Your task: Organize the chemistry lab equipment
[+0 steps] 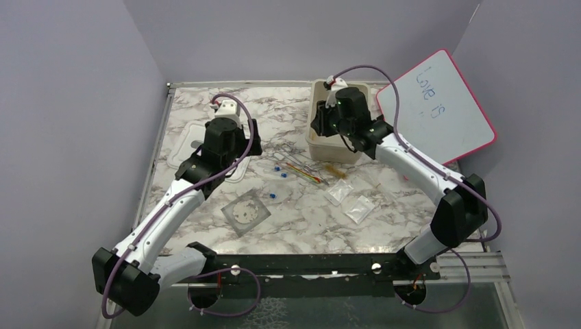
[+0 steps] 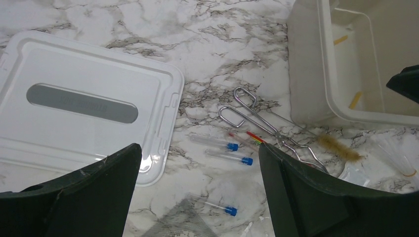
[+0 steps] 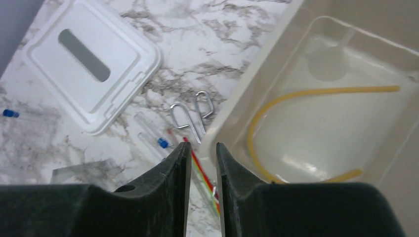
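Although the left claw point(image 2: 197, 158) hangs spread and empty left of the tub point(image 1: 332, 152), the wire gauze point(image 1: 245, 212), capped tubes point(image 2: 217, 143), tongs point(image 2: 267, 128), sticks point(image 1: 306, 171) and packets point(image 1: 357, 208) all lie on the tabletop point(image 1: 301, 226), left of or before the tub. Only the amber tube point(image 3: 321, 91) is inside it. Over its rim the right claw point(image 3: 202, 148) is pressed nearly together, holding nothing. Most sorting, I judge, remains.
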Robot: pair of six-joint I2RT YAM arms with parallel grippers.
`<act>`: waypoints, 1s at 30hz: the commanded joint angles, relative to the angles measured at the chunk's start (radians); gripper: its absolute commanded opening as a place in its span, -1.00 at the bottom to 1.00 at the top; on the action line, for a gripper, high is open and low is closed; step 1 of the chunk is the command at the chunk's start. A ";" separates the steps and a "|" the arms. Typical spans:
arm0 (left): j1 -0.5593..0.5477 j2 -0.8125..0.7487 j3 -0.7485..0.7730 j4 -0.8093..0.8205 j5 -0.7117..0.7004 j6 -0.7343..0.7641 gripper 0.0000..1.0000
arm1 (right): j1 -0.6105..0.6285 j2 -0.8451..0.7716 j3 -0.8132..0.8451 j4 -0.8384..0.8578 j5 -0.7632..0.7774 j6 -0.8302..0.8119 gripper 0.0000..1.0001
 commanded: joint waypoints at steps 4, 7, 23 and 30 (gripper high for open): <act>0.003 -0.111 -0.016 0.051 -0.098 -0.003 0.82 | 0.216 0.016 0.011 -0.081 0.081 -0.166 -0.47; 0.003 -0.146 -0.008 0.053 -0.154 0.007 0.82 | 0.255 0.070 0.002 -0.099 0.111 -0.155 -0.43; 0.003 -0.203 -0.064 0.102 -0.205 0.010 0.82 | 0.318 0.367 0.044 -0.137 0.358 -0.223 -0.19; 0.003 -0.183 -0.077 0.114 -0.184 0.016 0.82 | 0.317 0.391 -0.001 -0.068 0.317 -0.285 -0.28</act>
